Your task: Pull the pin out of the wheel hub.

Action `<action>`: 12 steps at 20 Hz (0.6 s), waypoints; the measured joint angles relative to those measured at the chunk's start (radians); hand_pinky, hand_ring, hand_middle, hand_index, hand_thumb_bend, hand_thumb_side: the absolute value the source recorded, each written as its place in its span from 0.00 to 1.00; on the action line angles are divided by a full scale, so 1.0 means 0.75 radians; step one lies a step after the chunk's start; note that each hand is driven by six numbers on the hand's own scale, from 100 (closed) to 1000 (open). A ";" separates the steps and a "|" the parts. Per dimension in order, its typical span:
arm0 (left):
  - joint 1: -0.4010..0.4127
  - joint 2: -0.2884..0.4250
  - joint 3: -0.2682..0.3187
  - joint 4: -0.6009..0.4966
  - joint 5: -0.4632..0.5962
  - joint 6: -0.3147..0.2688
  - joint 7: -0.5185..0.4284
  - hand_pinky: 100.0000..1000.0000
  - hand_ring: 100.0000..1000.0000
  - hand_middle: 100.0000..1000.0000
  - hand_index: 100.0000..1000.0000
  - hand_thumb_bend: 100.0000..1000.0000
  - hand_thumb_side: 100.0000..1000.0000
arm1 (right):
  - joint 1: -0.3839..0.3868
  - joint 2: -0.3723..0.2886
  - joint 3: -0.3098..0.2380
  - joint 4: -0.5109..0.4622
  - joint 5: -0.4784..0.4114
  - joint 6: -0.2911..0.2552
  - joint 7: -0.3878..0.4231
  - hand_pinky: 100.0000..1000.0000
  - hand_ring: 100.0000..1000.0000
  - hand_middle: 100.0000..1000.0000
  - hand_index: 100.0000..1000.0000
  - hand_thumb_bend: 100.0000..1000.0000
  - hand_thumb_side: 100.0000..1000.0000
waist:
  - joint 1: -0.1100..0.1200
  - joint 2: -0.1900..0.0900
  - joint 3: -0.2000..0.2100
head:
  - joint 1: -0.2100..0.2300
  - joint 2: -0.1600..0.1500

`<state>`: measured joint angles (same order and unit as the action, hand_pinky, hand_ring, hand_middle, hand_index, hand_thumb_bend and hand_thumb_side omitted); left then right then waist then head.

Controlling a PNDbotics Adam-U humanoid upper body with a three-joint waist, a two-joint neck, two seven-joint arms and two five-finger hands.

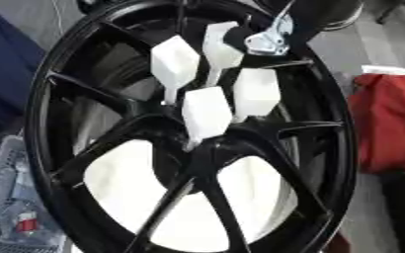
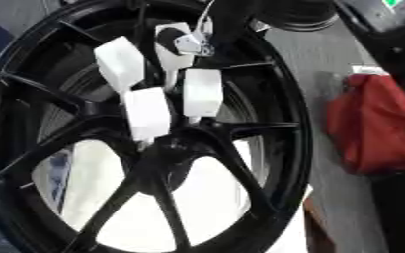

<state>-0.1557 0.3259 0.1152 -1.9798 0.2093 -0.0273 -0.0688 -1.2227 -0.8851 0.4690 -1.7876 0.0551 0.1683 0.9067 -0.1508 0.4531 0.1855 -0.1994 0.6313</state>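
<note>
A large black wheel hub point(image 1: 59, 99) with several spokes fills both views, tilted toward me. Several white pins with chunky cube-shaped heads stand in its centre point(image 1: 197, 153), fanned upward. My right hand point(image 1: 269, 35), black with a silver part, comes down from the top right. It is shut on the uppermost pin point(image 1: 217, 49), with a dark finger lying over the right edge of the pin's head. The other pins point(image 1: 206, 111) stand free beside and below it. My left hand shows in neither view.
A red bag point(image 1: 392, 123) lies on the grey floor right of the wheel. At the left are a dark blue cloth point(image 1: 3, 74) and a wire basket point(image 1: 7, 207). A white surface point(image 1: 128, 178) shows through the lower spokes.
</note>
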 measured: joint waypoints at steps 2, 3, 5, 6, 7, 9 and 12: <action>0.000 0.000 0.000 0.000 0.000 0.001 -0.001 0.98 0.52 0.69 0.88 0.05 0.96 | 0.000 0.000 0.000 -0.005 -0.017 0.007 0.000 0.95 0.93 0.89 1.00 0.00 0.34 | -0.001 0.000 0.000 | 0.004 0.000; 0.000 0.000 0.000 0.000 -0.001 0.002 -0.002 0.98 0.52 0.69 0.88 0.05 0.96 | 0.000 0.000 0.000 -0.006 -0.023 0.011 0.000 0.95 0.93 0.89 1.00 0.00 0.35 | -0.002 0.000 0.000 | 0.005 0.000; 0.000 0.000 0.000 0.000 -0.002 0.004 -0.004 0.98 0.52 0.69 0.88 0.05 0.96 | 0.000 0.000 0.003 -0.006 -0.026 0.015 0.001 0.95 0.93 0.89 1.00 0.00 0.35 | -0.005 0.000 0.000 | 0.005 0.000; 0.000 0.000 0.000 0.000 -0.002 0.005 -0.005 0.98 0.52 0.69 0.88 0.05 0.96 | 0.000 0.000 0.006 -0.006 -0.026 0.018 0.000 0.95 0.93 0.89 1.00 0.00 0.34 | -0.006 0.000 0.000 | 0.006 0.000; 0.000 0.000 0.000 0.000 -0.003 0.006 -0.006 0.98 0.52 0.69 0.88 0.05 0.96 | 0.000 0.000 0.008 -0.006 -0.023 0.019 0.000 0.95 0.94 0.89 1.00 0.00 0.32 | -0.008 0.000 0.001 | 0.006 0.000; 0.000 0.000 0.000 0.000 -0.003 0.007 -0.007 0.98 0.52 0.69 0.88 0.05 0.97 | 0.000 0.000 0.011 -0.006 -0.008 0.019 0.000 0.95 0.94 0.89 1.00 0.00 0.30 | -0.009 0.001 0.002 | 0.006 0.000; -0.001 -0.001 0.000 0.000 -0.004 0.009 -0.008 0.98 0.52 0.69 0.88 0.05 0.97 | 0.000 0.000 0.019 -0.003 0.029 0.017 0.000 0.95 0.94 0.89 1.00 0.00 0.28 | -0.014 0.007 0.007 | 0.006 0.000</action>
<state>-0.1561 0.3253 0.1149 -1.9798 0.2065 -0.0207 -0.0750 -1.2229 -0.8853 0.4832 -1.7902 0.0769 0.1811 0.9064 -0.1615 0.4582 0.1911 -0.1951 0.6314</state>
